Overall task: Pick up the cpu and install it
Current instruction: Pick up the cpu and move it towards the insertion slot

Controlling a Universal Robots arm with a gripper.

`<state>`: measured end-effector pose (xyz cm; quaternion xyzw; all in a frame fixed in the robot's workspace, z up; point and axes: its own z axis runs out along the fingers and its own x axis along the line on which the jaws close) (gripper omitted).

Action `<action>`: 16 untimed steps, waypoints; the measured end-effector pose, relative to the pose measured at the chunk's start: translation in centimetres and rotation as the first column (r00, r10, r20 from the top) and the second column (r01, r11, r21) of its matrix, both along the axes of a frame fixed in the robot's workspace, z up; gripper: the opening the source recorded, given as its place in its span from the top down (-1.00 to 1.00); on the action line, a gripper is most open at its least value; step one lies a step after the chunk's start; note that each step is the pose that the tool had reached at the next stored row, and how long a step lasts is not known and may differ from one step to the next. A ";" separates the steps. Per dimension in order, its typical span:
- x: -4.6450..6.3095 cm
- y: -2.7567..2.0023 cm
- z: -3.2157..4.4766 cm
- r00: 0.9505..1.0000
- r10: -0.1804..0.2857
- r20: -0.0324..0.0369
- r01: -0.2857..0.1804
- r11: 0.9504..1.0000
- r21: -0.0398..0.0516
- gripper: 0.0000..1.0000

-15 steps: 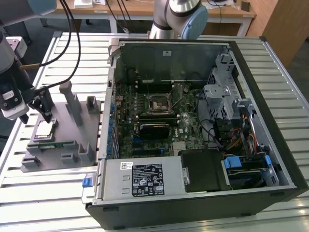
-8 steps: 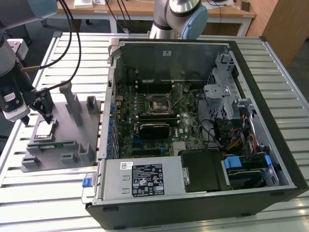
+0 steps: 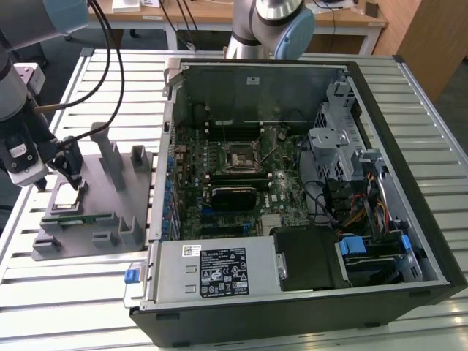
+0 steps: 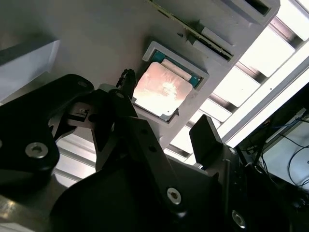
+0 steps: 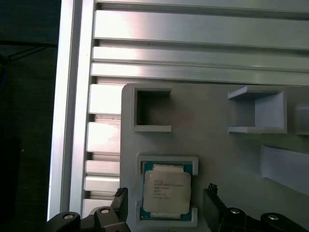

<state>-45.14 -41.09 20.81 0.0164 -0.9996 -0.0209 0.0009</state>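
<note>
The cpu [image 3: 67,196] is a flat square chip with a shiny metal top, lying in a shallow pocket of the grey fixture plate [image 3: 110,219] at the exterior view's left. My gripper [image 3: 62,181] hangs just above it, open. In both wrist views the cpu [image 5: 166,189] [image 4: 161,91] sits between the two black fingertips [image 5: 120,200], one on each side and neither touching it. The black-framed socket [image 3: 243,156] sits in the middle of the motherboard inside the open computer case.
The open case [image 3: 380,292] fills the middle and right of the slatted metal table [image 3: 66,292]. Grey posts [image 3: 110,157] stand up from the fixture plate beside my gripper. A long green memory stick [image 3: 88,218] lies on the plate just in front of the cpu. Cables hang above.
</note>
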 end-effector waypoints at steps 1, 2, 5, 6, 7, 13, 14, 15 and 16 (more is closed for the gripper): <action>0.0 0.01 -0.12 1.000 0.000 0.000 0.000 1.000 0.000 -0.44; 0.0 0.01 -0.24 1.000 0.000 0.000 0.000 1.000 0.000 -0.44; 0.0 0.01 -0.68 1.000 0.000 0.000 0.000 1.000 0.000 -0.44; 0.0 0.02 -0.82 1.000 0.000 0.000 0.000 1.000 0.000 -0.44; 0.0 0.02 -0.96 1.000 0.000 0.000 0.000 1.000 0.000 -0.44; 0.0 0.05 -1.49 1.000 0.000 0.000 0.000 1.000 0.000 -0.44; 0.0 0.06 -1.54 1.000 0.000 0.000 0.000 1.000 0.000 -0.44; 0.0 0.07 -1.59 1.000 0.000 0.000 0.000 1.000 0.000 -0.44; 0.1 0.07 -1.64 1.000 0.000 0.000 0.000 1.000 0.000 -0.44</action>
